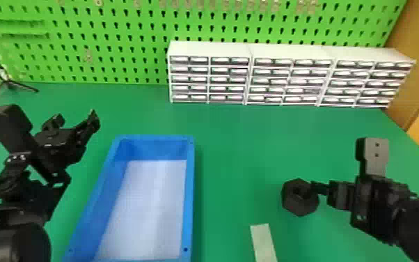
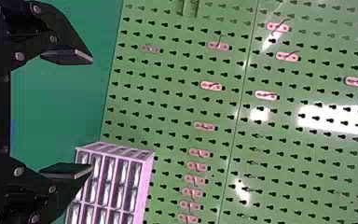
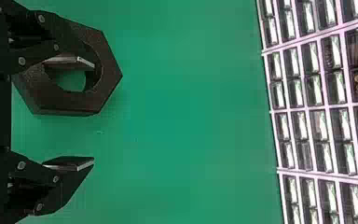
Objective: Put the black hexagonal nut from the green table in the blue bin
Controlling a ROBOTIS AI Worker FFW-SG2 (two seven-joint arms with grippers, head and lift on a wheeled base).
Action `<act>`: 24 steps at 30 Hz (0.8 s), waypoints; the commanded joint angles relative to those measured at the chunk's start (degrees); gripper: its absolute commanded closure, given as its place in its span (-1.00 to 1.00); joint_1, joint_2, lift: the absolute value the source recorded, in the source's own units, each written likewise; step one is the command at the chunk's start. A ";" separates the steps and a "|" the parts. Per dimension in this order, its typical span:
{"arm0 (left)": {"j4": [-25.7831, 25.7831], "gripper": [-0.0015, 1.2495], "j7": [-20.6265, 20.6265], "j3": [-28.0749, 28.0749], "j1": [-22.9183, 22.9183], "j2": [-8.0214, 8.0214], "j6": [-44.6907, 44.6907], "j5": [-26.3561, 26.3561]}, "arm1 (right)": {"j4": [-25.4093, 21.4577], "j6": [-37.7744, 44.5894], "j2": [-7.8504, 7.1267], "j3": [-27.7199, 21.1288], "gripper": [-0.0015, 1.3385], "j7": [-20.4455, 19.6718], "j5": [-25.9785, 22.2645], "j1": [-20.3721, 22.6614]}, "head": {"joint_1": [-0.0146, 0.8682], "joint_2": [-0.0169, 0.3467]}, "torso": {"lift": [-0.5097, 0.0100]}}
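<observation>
The black hexagonal nut (image 1: 297, 205) lies on the green table (image 1: 240, 149), right of the blue bin (image 1: 190, 181). My right gripper (image 1: 309, 188) is over the nut from its right side. In the right wrist view the right gripper (image 3: 77, 112) is open; one finger overlaps the hole of the nut (image 3: 81, 100) and the other stands apart, beyond the nut's outer side. Parked left of the bin is my left gripper (image 1: 76, 120), above the table; its fingers stand wide apart in the left wrist view, where the gripper (image 2: 77, 114) has nothing between them.
A pale strip (image 1: 263, 242) lies on the table between bin and nut, near the front edge. White drawer units (image 1: 208, 48) stand at the back against the green pegboard (image 1: 115, 45). A small black tripod (image 1: 7, 82) is at the back left.
</observation>
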 commanded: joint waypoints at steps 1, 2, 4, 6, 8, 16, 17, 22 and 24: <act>0.00 -0.30 0.00 0.00 -0.05 0.00 0.16 0.06 | 1.27 1.73 -1.05 0.81 -0.20 0.00 -0.67 -1.63 | 0.60 -0.86 | 0.59; 0.00 -0.30 0.00 0.00 -0.05 0.00 0.16 0.06 | 1.45 2.43 -1.31 1.07 -0.20 0.00 -0.76 -2.16 | 0.60 -0.86 | 0.59; 0.00 -0.30 0.00 0.00 -0.05 0.00 0.25 0.06 | 1.71 3.14 -1.57 1.51 -0.20 0.00 -0.76 -2.68 | 0.60 -0.86 | 0.59; 0.00 -0.30 0.00 0.00 -0.05 0.00 0.25 0.06 | 2.06 3.93 -1.66 1.60 -0.20 0.00 -0.76 -3.30 | 0.60 -0.86 | 0.59; 0.09 -0.30 0.00 -0.09 -0.05 0.00 0.33 0.06 | 2.24 4.89 -1.57 1.69 -0.20 0.00 -0.76 -3.83 | 0.60 -0.86 | 0.59; 0.17 -0.30 0.00 -0.17 -0.05 0.00 0.42 0.06 | 3.20 7.79 -1.92 3.09 -0.20 0.00 -0.23 -5.76 | 0.60 -0.86 | 0.59; 0.17 -0.30 0.00 -0.17 -0.05 0.00 0.42 0.06 | 3.56 8.23 -1.84 3.09 -0.20 0.00 -0.23 -6.02 | 0.60 -0.86 | 0.59; 0.17 -0.30 0.00 -0.17 -0.05 0.00 0.51 0.06 | 5.14 11.13 -2.28 3.88 -0.20 0.00 -0.15 -7.60 | 0.60 -0.86 | 0.59; 0.17 -0.30 0.00 -0.26 -0.05 0.00 0.51 0.06 | 5.93 11.31 -2.54 4.32 -0.20 0.00 -0.15 -8.13 | 0.60 -0.86 | 0.59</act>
